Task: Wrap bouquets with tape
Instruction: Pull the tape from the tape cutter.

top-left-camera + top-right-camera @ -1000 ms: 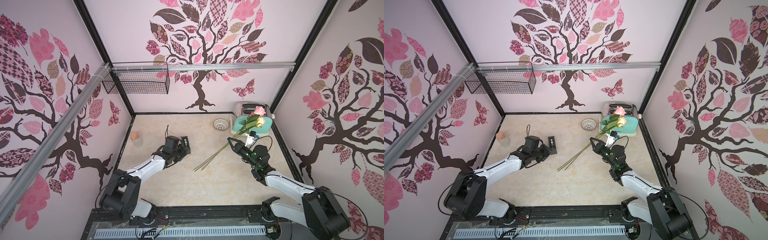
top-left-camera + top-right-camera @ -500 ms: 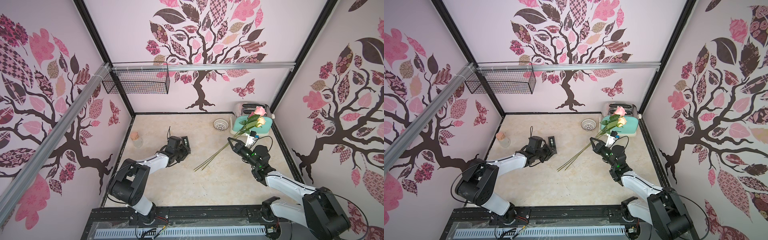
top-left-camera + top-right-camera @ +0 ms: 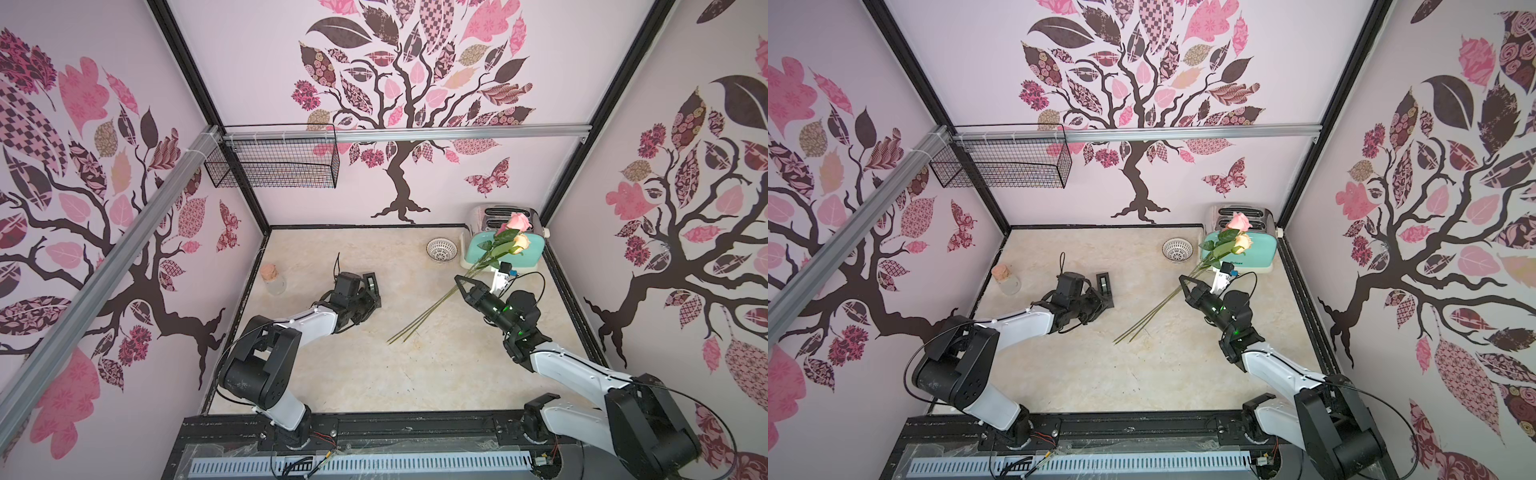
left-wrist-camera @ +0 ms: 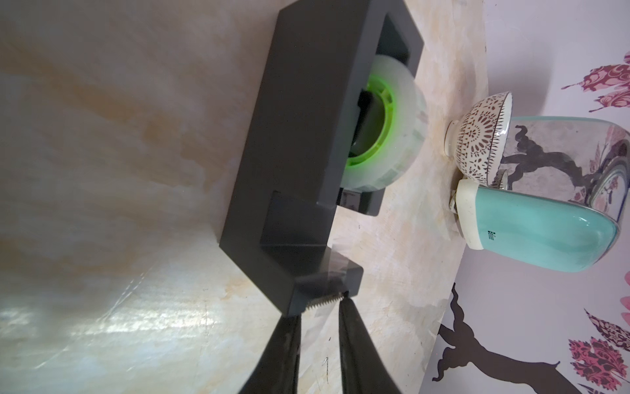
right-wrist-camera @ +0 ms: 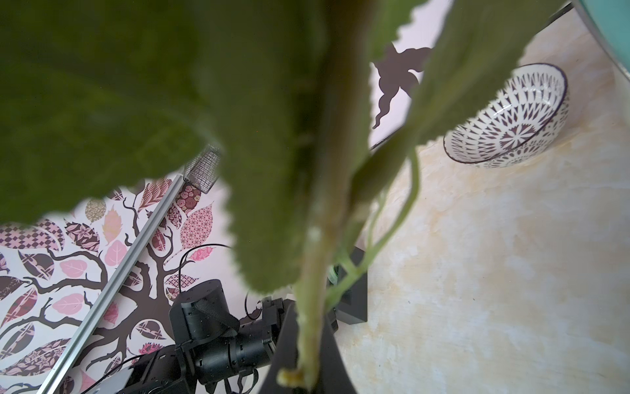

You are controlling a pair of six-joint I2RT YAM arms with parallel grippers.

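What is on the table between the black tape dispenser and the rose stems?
Nothing. In both top views the marbled table is bare between the tape dispenser and the rose stems.

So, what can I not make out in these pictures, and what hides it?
The tape, loose end: left wrist view, the clear film is faint near the dispenser, so whether the left gripper pinches it is unclear.
Jaws of the left gripper: both top views, black on black under its own wrist.
The bouquet: right wrist view, blurred leaves fill it; the rest is cut off.
The corked jar: top views, too small to see contents.
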